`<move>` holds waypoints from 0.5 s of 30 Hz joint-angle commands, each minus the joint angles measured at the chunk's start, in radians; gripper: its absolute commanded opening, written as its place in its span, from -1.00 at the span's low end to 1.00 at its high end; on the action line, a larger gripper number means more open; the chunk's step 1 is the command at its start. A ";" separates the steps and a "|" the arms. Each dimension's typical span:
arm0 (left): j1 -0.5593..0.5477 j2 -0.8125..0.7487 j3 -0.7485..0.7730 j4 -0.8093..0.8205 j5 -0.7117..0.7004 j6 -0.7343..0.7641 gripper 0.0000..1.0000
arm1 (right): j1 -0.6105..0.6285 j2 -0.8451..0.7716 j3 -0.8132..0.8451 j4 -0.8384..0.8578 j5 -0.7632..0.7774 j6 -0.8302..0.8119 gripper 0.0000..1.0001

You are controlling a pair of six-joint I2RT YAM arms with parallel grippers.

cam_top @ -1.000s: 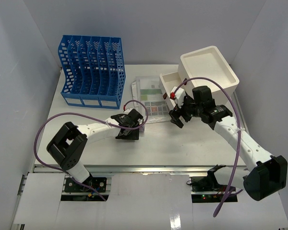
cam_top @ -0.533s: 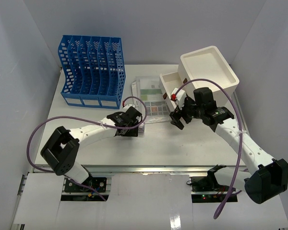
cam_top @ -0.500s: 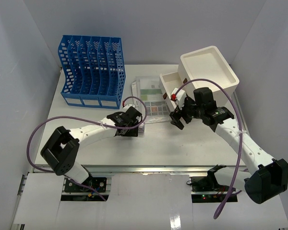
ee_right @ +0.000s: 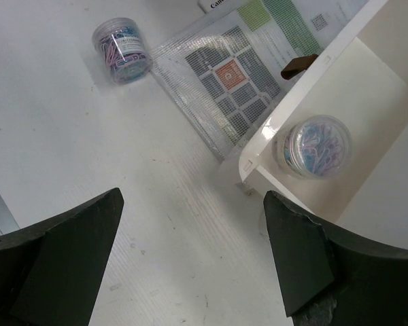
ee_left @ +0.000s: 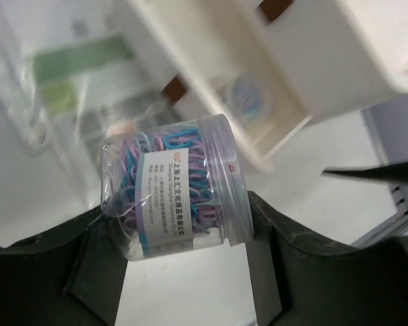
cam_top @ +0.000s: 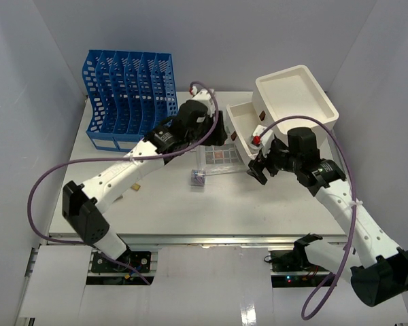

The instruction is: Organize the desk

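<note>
My left gripper (ee_left: pixel 180 221) is shut on a clear jar of coloured paper clips (ee_left: pixel 173 187), holding it on its side in the air beside the open drawer (ee_left: pixel 258 115). In the top view the left gripper (cam_top: pixel 217 132) hovers at the drawer (cam_top: pixel 239 119) of the cream cabinet (cam_top: pixel 296 102). A second jar of clips (ee_right: pixel 315 146) stands inside the drawer (ee_right: pixel 367 102). A third jar (ee_right: pixel 122 49) lies on the white desk (cam_top: pixel 156 210), also seen as the jar (cam_top: pixel 198 178). My right gripper (ee_right: pixel 190 224) hangs open and empty over the desk in front of the drawer, the right gripper (cam_top: pixel 258 168).
A blue slotted file rack (cam_top: pixel 129 102) stands at the back left. A printed sheet in a clear plastic sleeve (cam_top: pixel 217 155) lies between the rack and the cabinet, partly under the left arm. Small bits (cam_top: pixel 136 185) lie on the left of the desk.
The left arm has swung from the middle of the desk up and back to the drawer, carrying a jar of clips. The right gripper has drifted slightly right, still open.
</note>
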 commanded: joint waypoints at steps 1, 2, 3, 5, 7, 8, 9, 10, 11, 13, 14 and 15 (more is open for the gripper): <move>0.037 0.243 0.286 0.034 0.179 0.148 -0.50 | -0.042 -0.097 -0.026 0.004 -0.066 -0.047 0.80; 0.050 0.299 0.353 0.033 0.216 0.170 -0.49 | -0.049 -0.114 -0.030 0.002 -0.068 -0.054 0.80; 0.059 0.352 0.415 0.032 0.243 0.188 -0.49 | -0.056 -0.127 -0.032 -0.001 -0.069 -0.059 0.80; 0.067 0.438 0.523 0.028 0.268 0.227 -0.49 | -0.065 -0.149 -0.032 -0.008 -0.071 -0.065 0.80; 0.070 0.545 0.662 0.021 0.274 0.255 -0.49 | -0.073 -0.161 -0.034 -0.014 -0.072 -0.065 0.80; 0.072 0.590 0.718 0.018 0.272 0.261 -0.48 | -0.076 -0.164 -0.036 -0.015 -0.073 -0.065 0.80; 0.073 0.633 0.771 0.016 0.266 0.265 -0.46 | -0.078 -0.167 -0.039 -0.016 -0.075 -0.065 0.80; 0.074 0.664 0.807 0.015 0.257 0.267 -0.38 | -0.082 -0.172 -0.042 -0.017 -0.076 -0.065 0.80; 0.074 0.683 0.825 0.017 0.246 0.268 -0.27 | -0.085 -0.176 -0.045 -0.019 -0.078 -0.064 0.80; 0.075 0.711 0.839 0.016 0.232 0.267 -0.03 | -0.090 -0.181 -0.053 -0.021 -0.079 -0.064 0.80; 0.075 0.717 0.838 0.016 0.230 0.264 0.15 | -0.092 -0.182 -0.057 -0.021 -0.080 -0.065 0.80; 0.075 0.719 0.837 0.017 0.229 0.259 0.36 | -0.094 -0.182 -0.060 -0.021 -0.080 -0.065 0.80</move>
